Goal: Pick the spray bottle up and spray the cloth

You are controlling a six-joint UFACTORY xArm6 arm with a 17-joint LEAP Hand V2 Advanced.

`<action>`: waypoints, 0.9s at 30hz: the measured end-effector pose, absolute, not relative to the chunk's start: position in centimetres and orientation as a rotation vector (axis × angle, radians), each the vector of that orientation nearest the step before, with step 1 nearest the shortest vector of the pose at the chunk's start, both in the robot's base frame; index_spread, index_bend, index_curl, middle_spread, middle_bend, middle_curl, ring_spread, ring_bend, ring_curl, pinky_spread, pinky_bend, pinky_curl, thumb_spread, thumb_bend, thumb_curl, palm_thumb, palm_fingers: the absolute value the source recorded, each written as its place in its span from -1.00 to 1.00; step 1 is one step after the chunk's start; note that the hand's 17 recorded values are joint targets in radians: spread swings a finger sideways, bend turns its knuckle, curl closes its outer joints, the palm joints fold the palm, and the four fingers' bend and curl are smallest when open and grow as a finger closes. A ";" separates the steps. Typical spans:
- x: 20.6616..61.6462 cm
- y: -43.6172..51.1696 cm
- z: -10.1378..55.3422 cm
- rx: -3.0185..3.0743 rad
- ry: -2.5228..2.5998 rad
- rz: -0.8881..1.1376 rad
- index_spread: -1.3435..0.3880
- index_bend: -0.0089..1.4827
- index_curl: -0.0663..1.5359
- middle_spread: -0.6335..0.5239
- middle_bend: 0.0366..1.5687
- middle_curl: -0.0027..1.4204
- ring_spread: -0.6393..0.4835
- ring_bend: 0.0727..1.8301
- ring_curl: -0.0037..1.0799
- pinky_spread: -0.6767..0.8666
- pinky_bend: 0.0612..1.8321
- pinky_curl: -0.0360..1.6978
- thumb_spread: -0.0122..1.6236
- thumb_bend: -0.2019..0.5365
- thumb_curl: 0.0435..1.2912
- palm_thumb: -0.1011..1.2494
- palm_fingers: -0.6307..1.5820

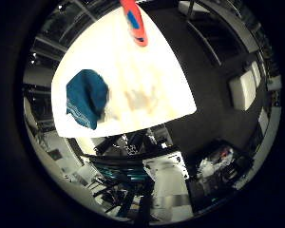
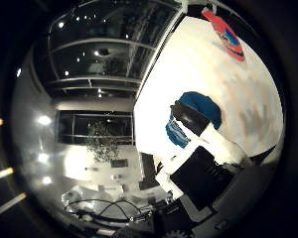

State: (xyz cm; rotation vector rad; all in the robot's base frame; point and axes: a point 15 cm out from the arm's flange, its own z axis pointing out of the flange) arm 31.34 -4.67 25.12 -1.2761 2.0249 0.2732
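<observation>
A crumpled blue cloth [image 1: 87, 97] lies on a white table [image 1: 147, 71], near one of its edges. The spray bottle [image 1: 135, 21] is red-orange with a blue label and sits at the opposite side of the table, well apart from the cloth; whether it stands or lies I cannot tell. My right hand [image 2: 201, 148] hovers high above the table and holds nothing. One white and black finger reaches loosely across the thumb side view and covers part of the cloth [image 2: 201, 105]. The bottle [image 2: 227, 37] is far from the fingers.
Dark floor [image 1: 204, 61] surrounds the table. A white cabinet [image 1: 244, 88] stands off to one side, and white equipment [image 1: 168, 178] sits beside the table's cloth end. Glass walls with ceiling lights [image 2: 109, 54] ring the room.
</observation>
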 end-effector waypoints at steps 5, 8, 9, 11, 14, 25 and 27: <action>30.2 -7.5 21.7 -1.113 2.058 0.333 0.33 -0.79 -0.52 0.15 -0.68 -0.42 0.39 -0.53 -0.44 0.40 -0.55 -0.66 0.34 -0.52 -0.45 0.22 -0.13; 29.3 -9.1 20.3 -1.057 2.070 0.333 0.34 -0.78 -0.53 0.19 -0.70 -0.42 0.41 -0.51 -0.44 0.41 -0.51 -0.66 0.35 -0.51 -0.46 0.20 -0.17; 29.1 -9.5 19.9 -1.042 2.068 0.330 0.35 -0.79 -0.54 0.22 -0.70 -0.42 0.41 -0.51 -0.44 0.41 -0.49 -0.65 0.36 -0.52 -0.47 0.18 -0.18; 29.1 -10.0 19.6 -1.025 2.054 0.324 0.36 -0.80 -0.55 0.24 -0.69 -0.42 0.42 -0.50 -0.43 0.40 -0.46 -0.65 0.36 -0.52 -0.47 0.16 -0.22; 29.0 -10.3 19.2 -1.002 2.015 0.333 0.38 -0.82 -0.58 0.29 -0.67 -0.42 0.44 -0.50 -0.43 0.39 -0.40 -0.63 0.36 -0.54 -0.49 0.07 -0.28; 27.6 -12.0 17.6 -0.972 1.969 0.329 0.40 -0.79 -0.60 0.39 -0.69 -0.46 0.49 -0.49 -0.45 0.41 -0.38 -0.64 0.33 -0.52 -0.54 -0.02 -0.37; 27.3 -12.5 17.4 -0.964 1.970 0.312 0.40 -0.79 -0.60 0.39 -0.69 -0.46 0.50 -0.49 -0.45 0.42 -0.38 -0.64 0.33 -0.51 -0.55 -0.01 -0.36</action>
